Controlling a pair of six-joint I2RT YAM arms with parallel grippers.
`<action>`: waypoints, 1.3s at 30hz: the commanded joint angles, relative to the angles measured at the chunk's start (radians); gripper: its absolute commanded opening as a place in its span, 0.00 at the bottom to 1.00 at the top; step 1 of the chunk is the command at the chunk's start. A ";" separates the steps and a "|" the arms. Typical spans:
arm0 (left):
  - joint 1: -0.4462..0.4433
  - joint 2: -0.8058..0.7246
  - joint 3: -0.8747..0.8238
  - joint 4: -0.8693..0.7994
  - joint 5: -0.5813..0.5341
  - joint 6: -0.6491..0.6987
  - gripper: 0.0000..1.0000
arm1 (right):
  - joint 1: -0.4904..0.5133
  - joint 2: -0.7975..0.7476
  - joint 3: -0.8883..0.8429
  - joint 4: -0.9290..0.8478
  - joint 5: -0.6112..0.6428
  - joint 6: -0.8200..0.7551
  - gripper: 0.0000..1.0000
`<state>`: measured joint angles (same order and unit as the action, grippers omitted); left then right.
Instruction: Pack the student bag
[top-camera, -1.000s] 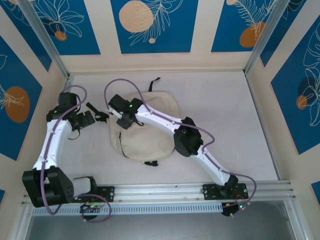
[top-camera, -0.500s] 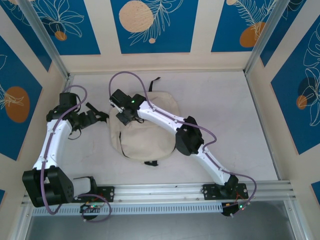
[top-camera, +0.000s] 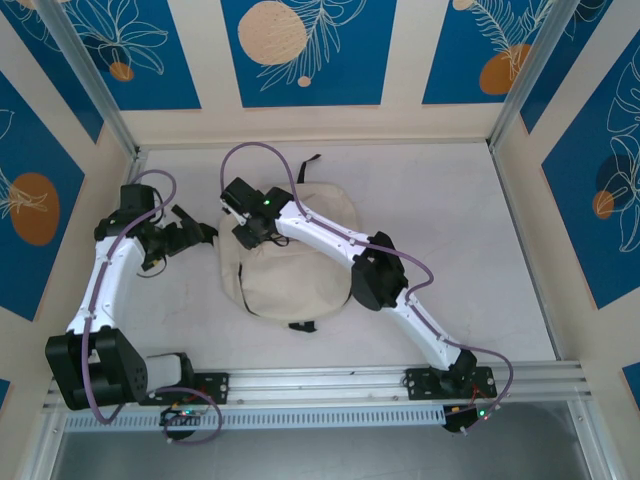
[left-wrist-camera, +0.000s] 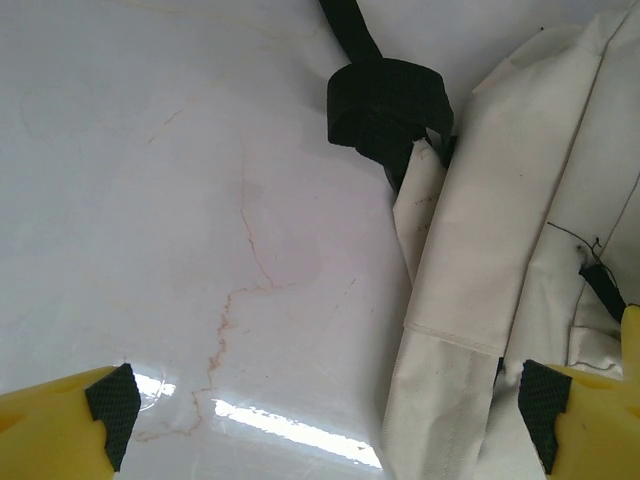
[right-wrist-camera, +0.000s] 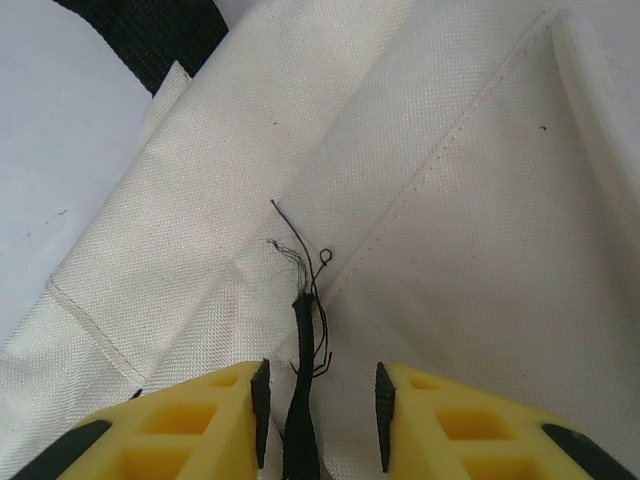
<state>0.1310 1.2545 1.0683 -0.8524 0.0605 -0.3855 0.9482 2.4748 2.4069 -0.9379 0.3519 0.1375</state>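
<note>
The student bag (top-camera: 295, 275), cream cloth with black straps, lies flat on the white table left of centre. My left gripper (top-camera: 203, 234) hovers open at its left edge. In the left wrist view the left gripper (left-wrist-camera: 325, 420) spans bare table and the bag's side seam (left-wrist-camera: 480, 260), below a folded black strap (left-wrist-camera: 385, 100). My right gripper (top-camera: 249, 236) sits over the bag's far-left corner. In the right wrist view the right gripper (right-wrist-camera: 320, 410) is open, with a thin black frayed cord (right-wrist-camera: 300, 350) running loose between its pads, over the cream cloth (right-wrist-camera: 460, 200).
Cream and blue panel walls close in the table on the left, back and right. An aluminium rail (top-camera: 330, 383) with both arm bases runs along the near edge. A black strap end (top-camera: 308, 165) sticks out behind the bag. Bare table (top-camera: 450, 230) lies right of the bag.
My left gripper has moved right, closer to the bag's left edge. The right gripper has risen slightly over the bag's far-left corner. The bag has not moved.
</note>
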 joint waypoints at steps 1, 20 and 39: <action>0.015 0.007 -0.003 0.001 0.019 0.006 0.98 | 0.012 0.037 0.023 -0.031 0.018 -0.015 0.36; 0.015 0.011 -0.014 0.018 0.138 -0.008 0.97 | 0.005 -0.012 0.025 -0.034 0.014 0.059 0.06; -0.084 0.160 -0.131 0.277 0.513 -0.209 0.79 | -0.023 -0.187 -0.089 0.034 -0.098 0.266 0.00</action>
<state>0.0628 1.3918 0.9588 -0.6407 0.4988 -0.5468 0.9333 2.3638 2.3314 -0.9287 0.3061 0.3492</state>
